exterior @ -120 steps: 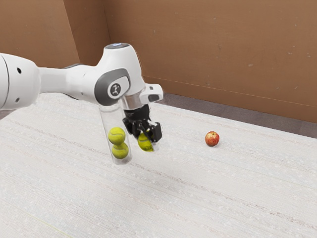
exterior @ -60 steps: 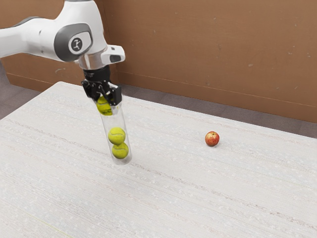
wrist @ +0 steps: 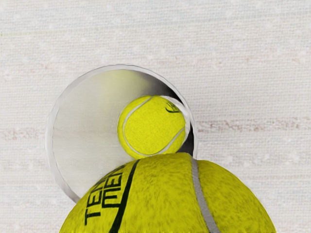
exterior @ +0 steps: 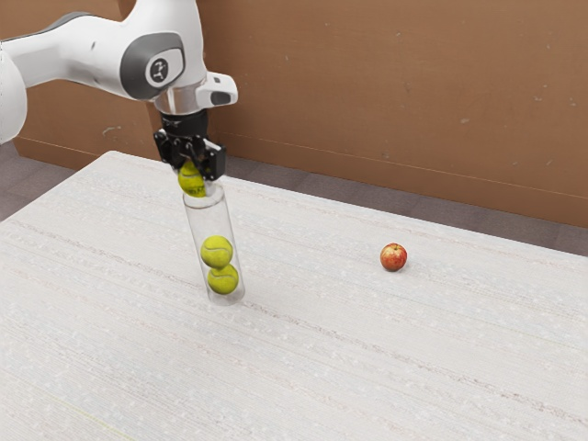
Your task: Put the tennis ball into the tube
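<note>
Gripping: one pincer (exterior: 195, 173), both fingers clamped on one tennis ball (exterior: 192, 181), just above the tube's mouth, overlapping its rim in the wrist view, not inside. One clear tube (exterior: 210, 219), standing, containing two more balls (exterior: 217, 252), stacked low. Status: ball lifted; centring, lowering and release apparently outstanding. Well apart, on the table (exterior: 367, 367): one red apple (exterior: 393, 257).

A brown wall (exterior: 386, 101) (faintly scuffed) rises behind dark grey flooring (exterior: 340, 187).
</note>
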